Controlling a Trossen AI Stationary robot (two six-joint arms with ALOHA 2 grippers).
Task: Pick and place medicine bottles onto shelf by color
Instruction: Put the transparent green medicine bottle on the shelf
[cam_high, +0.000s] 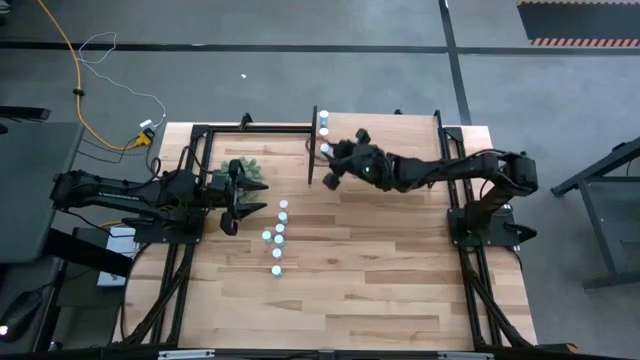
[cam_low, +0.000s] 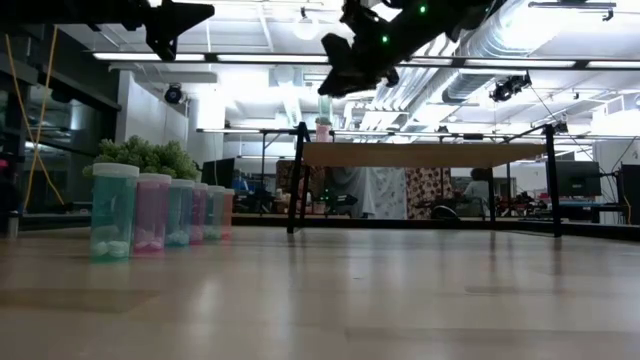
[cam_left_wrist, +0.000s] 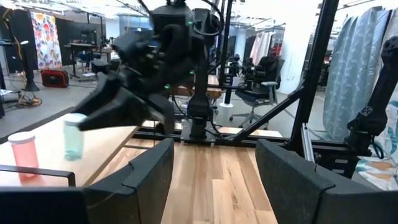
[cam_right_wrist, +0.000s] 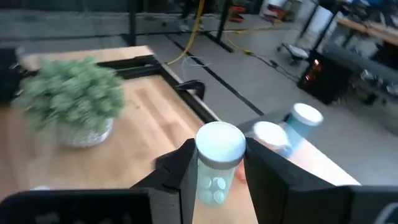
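Right hand (cam_right_wrist: 214, 168): clamped on a teal bottle (cam_right_wrist: 216, 165) with a white cap, above the shelf (cam_high: 385, 135), upper centre of the high view.
Left hand (cam_high: 232, 205): fingers wide, empty, left of centre.
Shelf: light wood, black supports, two bottles (cam_high: 324, 122).
Table (cam_high: 400, 290): striped wood; row of bottles (cam_high: 279, 238); bushy plant (cam_right_wrist: 73, 99).

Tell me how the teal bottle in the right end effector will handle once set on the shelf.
The teal bottle looks nearly empty, a few pills at its bottom, so probably light. Tall and narrow, it may tip if nudged. On its side it would likely roll off the shelf.
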